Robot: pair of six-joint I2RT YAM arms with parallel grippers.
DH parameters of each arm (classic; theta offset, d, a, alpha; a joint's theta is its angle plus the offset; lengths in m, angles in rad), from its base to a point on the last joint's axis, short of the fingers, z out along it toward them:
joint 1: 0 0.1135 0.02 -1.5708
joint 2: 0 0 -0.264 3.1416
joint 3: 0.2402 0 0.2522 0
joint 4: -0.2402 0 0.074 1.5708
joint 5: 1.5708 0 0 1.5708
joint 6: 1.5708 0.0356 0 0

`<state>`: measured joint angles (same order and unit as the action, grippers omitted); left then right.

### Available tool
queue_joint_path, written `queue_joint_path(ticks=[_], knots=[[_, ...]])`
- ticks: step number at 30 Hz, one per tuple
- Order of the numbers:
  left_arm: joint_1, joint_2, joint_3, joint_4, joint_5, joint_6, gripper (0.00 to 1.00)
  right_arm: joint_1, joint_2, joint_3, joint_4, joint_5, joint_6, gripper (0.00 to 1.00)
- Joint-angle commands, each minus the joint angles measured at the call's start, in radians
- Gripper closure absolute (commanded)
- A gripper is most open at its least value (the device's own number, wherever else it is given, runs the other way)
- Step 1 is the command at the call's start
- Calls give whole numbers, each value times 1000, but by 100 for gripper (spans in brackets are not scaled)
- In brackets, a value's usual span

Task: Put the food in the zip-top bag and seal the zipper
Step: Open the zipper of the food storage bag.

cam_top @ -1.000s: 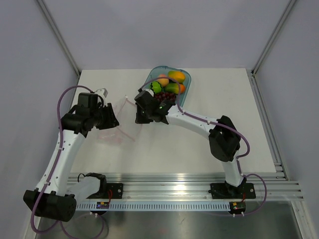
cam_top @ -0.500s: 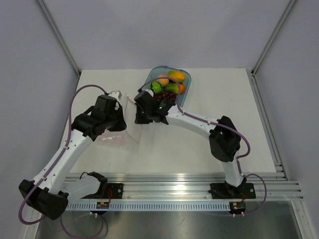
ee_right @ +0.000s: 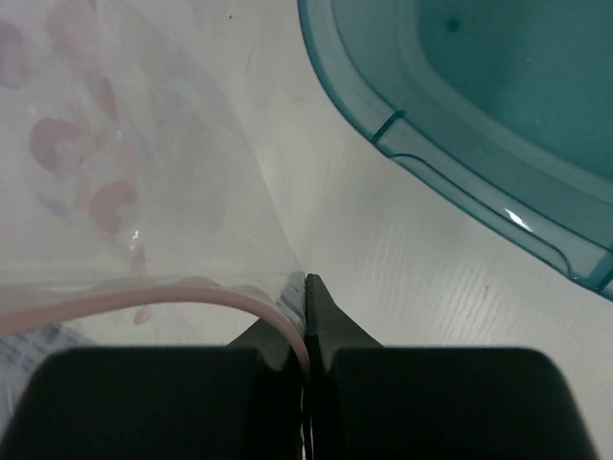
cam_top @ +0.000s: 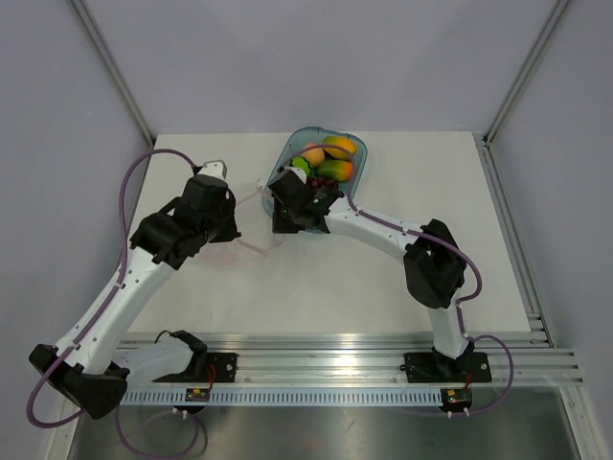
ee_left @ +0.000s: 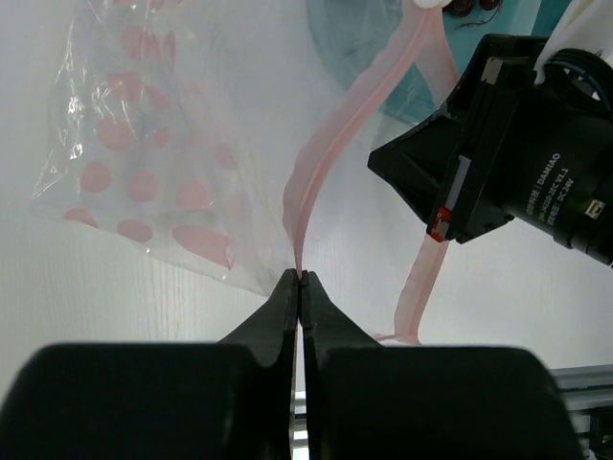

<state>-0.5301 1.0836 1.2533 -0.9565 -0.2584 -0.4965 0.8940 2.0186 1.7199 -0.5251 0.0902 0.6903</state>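
In the left wrist view the left hand (ee_left: pixel 300 280) sits at bottom centre, its jaws pressed together on the pink zipper (ee_left: pixel 330 153). The strip climbs from the fingertips toward the upper right of the frame. Left of the strip spreads the clear zip-top bag (ee_left: pixel 153 163), crinkled and dotted with pink spots, over the white worktop (ee_left: pixel 96 297). The other arm's black wrist (ee_left: pixel 517 163) fills the right side, with another length of the strip hanging beside it.

In the right wrist view the right hand (ee_right: pixel 306 283) is likewise clenched. The zipper curves in from the left edge to its fingertips, and the bag's film fills the upper left.

From above, the two hands meet at mid-frame with the bag strung between them, just short of the teal tray (cam_top: pixel 367 158). The food lies in that tray at upper centre:
- a peach-pink fruit (cam_top: pixel 312 155)
- two mangoes (cam_top: pixel 337 147)
- a green fruit (cam_top: pixel 300 165)
- a grape bunch (cam_top: pixel 309 181), partly hidden behind the right hand
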Motion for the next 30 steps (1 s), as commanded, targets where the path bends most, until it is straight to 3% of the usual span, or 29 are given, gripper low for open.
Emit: queue_joint_path(ticks=[1, 8, 13, 15, 16, 17, 20, 25, 30], knots=[[-4, -14, 37, 21, 7, -16, 100, -12, -23, 24, -16, 32, -47, 100], [9, -8, 100, 65, 113, -39, 100, -24, 9, 50, -44, 22, -92, 100], [12, 42, 127, 61, 93, -31, 100, -23, -21, 41, -24, -35, -100, 96], [12, 61, 120, 59, 84, -56, 100, -23, -44, 50, -24, -53, -103, 87], [12, 70, 107, 70, 85, -63, 100, -23, -52, 53, -23, -69, -106, 80], [12, 71, 97, 81, 90, -80, 100, -23, -75, 58, -23, -75, -113, 67], [15, 81, 72, 105, 73, -88, 100, -23, -116, 60, -27, -79, -130, 48], [24, 114, 75, 94, 41, -73, 100, -23, -178, 53, -59, -55, -159, 35], [71, 130, 54, 108, 48, -47, 100, -30, -256, 18, -87, 45, -184, 32]])
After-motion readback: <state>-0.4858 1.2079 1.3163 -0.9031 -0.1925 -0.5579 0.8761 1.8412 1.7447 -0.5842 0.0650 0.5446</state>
